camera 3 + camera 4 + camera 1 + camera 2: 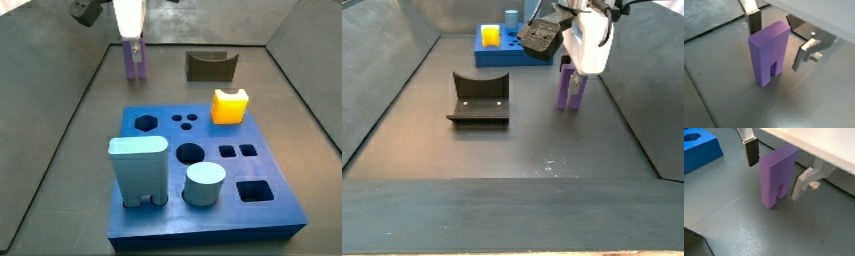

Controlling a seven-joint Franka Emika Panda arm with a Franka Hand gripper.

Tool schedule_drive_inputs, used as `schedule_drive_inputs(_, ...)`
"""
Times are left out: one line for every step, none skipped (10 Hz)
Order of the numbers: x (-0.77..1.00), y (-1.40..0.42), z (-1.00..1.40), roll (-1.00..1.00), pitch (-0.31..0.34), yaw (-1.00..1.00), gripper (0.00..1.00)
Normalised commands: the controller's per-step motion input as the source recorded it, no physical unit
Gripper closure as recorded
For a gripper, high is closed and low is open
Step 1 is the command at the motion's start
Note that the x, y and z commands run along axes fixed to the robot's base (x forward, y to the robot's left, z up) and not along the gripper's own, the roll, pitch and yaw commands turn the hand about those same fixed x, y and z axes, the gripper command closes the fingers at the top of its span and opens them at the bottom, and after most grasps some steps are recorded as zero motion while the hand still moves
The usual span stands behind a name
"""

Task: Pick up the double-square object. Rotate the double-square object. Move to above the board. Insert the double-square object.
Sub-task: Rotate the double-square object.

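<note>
The double-square object [767, 55] [775, 178] is a lavender slab with a slot in its lower end. It stands upright on the dark floor, seen in both side views [135, 62] [571, 90]. My gripper [777, 45] [776, 174] is lowered around it and open. One dark-padded finger [753, 22] stands on one side and the other silver finger [806, 54] on the opposite side, each with a gap to the slab. The blue board [274, 222] [500, 58] [697, 153] lies apart from the slab.
On the board stand a yellow notched block [231, 106], a pale teal block [138, 172] and a pale teal cylinder [203, 184]. The dark fixture [209, 66] [478, 98] stands on the floor beside the slab. Grey walls enclose the floor.
</note>
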Motion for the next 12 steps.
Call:
schedule_drive_inputs(0.00,0.00,1.00,0.00,0.000,0.00,0.00)
schedule_drive_inputs(-0.02,0.00,1.00,0.00,0.018,0.00,0.00)
schedule_drive_inputs(-0.03,0.00,1.00,-0.01,0.030,0.00,0.00)
schedule_drive_inputs(-0.03,-0.01,0.85,-0.01,0.040,0.00,0.00)
schedule_drive_inputs(-0.03,-0.01,0.70,-0.01,0.042,0.00,0.00)
schedule_drive_inputs(-0.02,-0.01,0.50,-0.01,0.043,0.01,0.00)
schedule_drive_inputs(-0.02,-0.01,0.34,-0.02,0.045,0.01,0.00)
schedule_drive_inputs(0.00,0.00,0.00,0.00,0.000,1.00,0.00)
schedule_drive_inputs(0.01,0.00,-0.08,0.00,-0.001,1.00,0.00)
schedule_drive_inputs(0.04,0.00,-0.09,0.00,-0.002,1.00,0.00)
schedule_drive_inputs(0.04,0.00,-0.06,0.00,-0.003,1.00,0.00)
schedule_drive_inputs(0.04,0.00,-0.05,0.00,-0.004,1.00,0.00)
